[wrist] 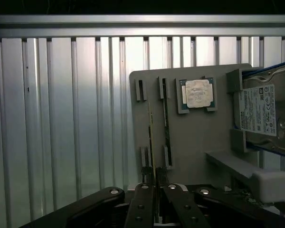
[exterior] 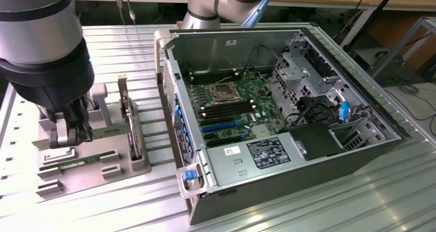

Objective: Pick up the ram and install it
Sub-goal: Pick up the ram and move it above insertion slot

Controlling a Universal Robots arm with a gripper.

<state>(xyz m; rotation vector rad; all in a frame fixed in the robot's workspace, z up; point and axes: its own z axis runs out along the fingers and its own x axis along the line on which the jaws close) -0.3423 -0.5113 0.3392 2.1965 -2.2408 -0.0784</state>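
Ram [wrist: 153, 142] pinched by downward-pointing end effector [wrist: 156, 192] over tray [wrist: 194, 137].

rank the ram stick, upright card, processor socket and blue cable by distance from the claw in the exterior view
1. ram stick, gripped in the claw
2. upright card, in the grey tray beside it
3. processor socket, middle of the motherboard
4. blue cable, far at the exterior view's right
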